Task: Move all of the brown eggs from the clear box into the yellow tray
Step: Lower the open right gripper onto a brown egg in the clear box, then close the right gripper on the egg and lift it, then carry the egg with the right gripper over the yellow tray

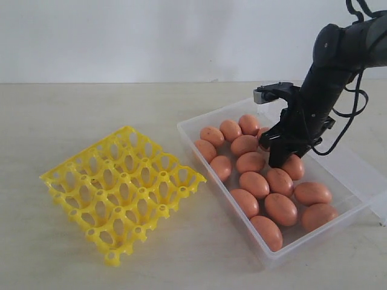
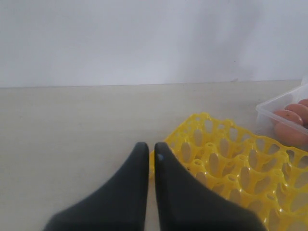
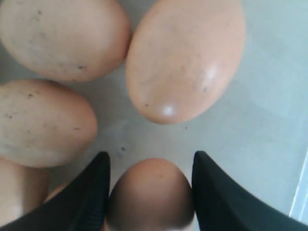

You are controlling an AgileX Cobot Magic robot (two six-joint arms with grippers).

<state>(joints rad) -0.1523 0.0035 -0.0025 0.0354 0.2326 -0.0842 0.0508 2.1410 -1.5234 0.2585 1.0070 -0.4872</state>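
Note:
Several brown eggs lie in the clear box at the right of the exterior view. My right gripper reaches down into the box among them. In the right wrist view its two black fingers press on both sides of one brown egg, which rests low on the box floor with other eggs just beyond it. The yellow tray sits left of the box with every cup bare. My left gripper is shut on nothing, held up well away from the tray.
The box's clear lid lies folded open past the right side of the box. A corner of the box with a few eggs shows in the left wrist view. The pale table runs back to a white wall.

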